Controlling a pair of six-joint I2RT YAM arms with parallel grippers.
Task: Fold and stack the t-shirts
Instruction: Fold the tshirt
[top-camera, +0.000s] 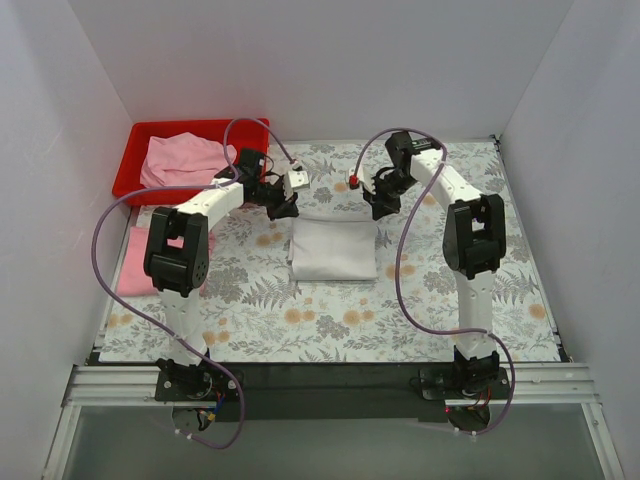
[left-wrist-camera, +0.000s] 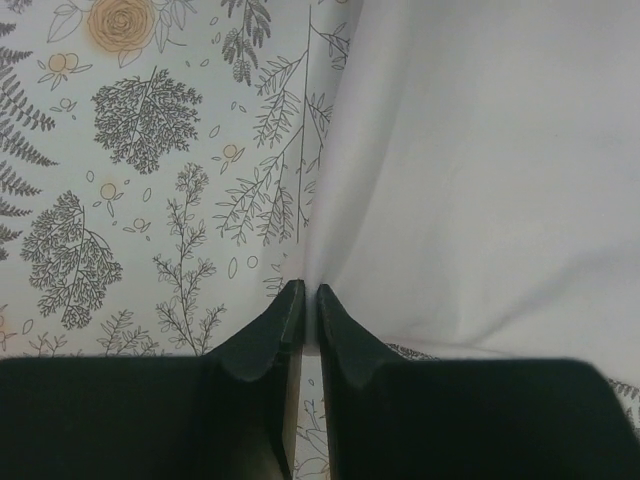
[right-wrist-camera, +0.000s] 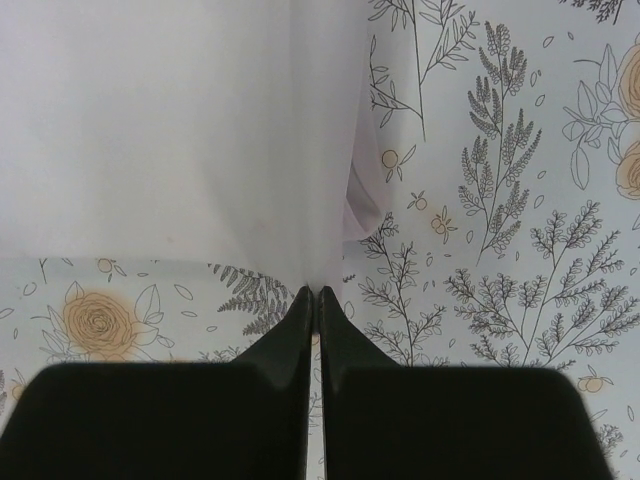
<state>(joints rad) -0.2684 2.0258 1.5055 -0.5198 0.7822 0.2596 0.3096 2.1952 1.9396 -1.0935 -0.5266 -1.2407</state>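
A white t-shirt (top-camera: 333, 248) lies partly folded in the middle of the floral tablecloth. My left gripper (top-camera: 286, 207) is shut on the shirt's far left corner; in the left wrist view the white t-shirt (left-wrist-camera: 480, 170) runs up from between the closed tips of the left gripper (left-wrist-camera: 309, 292). My right gripper (top-camera: 379, 208) is shut on the far right corner; the right wrist view shows the white t-shirt (right-wrist-camera: 170, 130) pinched in the right gripper (right-wrist-camera: 314, 293). Both hold the edge lifted a little above the table.
A red bin (top-camera: 138, 150) at the back left holds crumpled pink shirts (top-camera: 183, 160). A folded pink shirt (top-camera: 134, 262) lies at the table's left edge, partly behind the left arm. White walls close in the table on three sides.
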